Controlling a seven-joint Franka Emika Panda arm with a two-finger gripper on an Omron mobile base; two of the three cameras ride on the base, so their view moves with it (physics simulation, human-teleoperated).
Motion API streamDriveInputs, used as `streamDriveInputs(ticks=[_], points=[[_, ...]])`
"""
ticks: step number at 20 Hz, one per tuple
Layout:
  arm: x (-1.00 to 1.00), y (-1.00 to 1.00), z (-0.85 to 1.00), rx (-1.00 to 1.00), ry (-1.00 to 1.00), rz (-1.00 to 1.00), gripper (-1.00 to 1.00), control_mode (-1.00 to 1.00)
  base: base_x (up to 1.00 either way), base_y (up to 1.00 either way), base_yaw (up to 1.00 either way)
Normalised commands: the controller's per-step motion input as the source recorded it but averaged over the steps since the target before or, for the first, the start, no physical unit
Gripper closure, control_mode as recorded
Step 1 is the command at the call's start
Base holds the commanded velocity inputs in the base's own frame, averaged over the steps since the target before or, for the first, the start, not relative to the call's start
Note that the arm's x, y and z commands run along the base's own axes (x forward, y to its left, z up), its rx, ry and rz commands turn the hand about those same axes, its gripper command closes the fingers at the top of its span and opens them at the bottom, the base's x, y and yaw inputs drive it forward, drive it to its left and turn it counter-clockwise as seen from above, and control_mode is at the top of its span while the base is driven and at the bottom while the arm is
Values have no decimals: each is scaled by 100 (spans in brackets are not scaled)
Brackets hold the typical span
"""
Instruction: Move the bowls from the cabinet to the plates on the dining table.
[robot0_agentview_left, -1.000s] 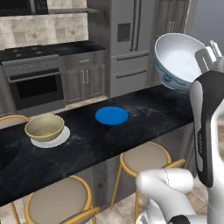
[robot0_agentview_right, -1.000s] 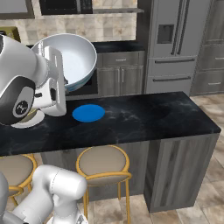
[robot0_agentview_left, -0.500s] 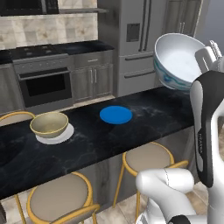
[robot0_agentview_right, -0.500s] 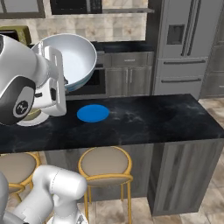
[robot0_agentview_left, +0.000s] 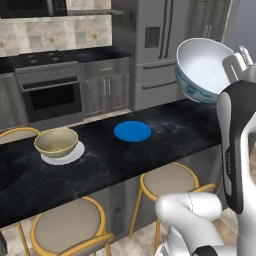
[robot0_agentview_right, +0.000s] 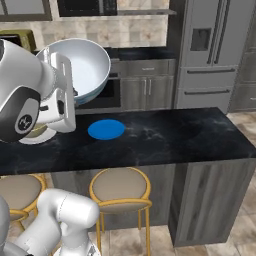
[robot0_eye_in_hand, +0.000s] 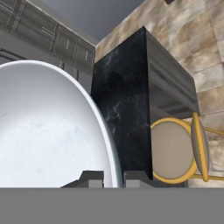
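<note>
Base driven nearer the dining table (robot0_agentview_left: 165, 145), gripper (robot0_eye_in_hand: 113, 177) apparently clamped on white bowl (robot0_agentview_left: 202, 70) rim, bowl held aloft.

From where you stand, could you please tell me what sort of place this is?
A home kitchen, apparently: an oven, a steel fridge, and a marble dining table with stools.

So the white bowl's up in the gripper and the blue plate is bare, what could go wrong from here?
The white bowl hangs tilted, pinched only at its rim by the gripper, so it could slip or swing on the way down. It is wide next to the blue plate, so it may land off-centre. The tan bowl on the white plate sits nearby; a wide sweep might clip it.
</note>
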Motion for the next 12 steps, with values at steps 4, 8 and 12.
streamDriveInputs(ticks=[4,8,12], points=[[0,0,0,0,0,0,100,100,19,0,24],[0,0,0,0,0,0,100,100,10,0,25],[0,0,0,0,0,0,100,100,9,0,25]])
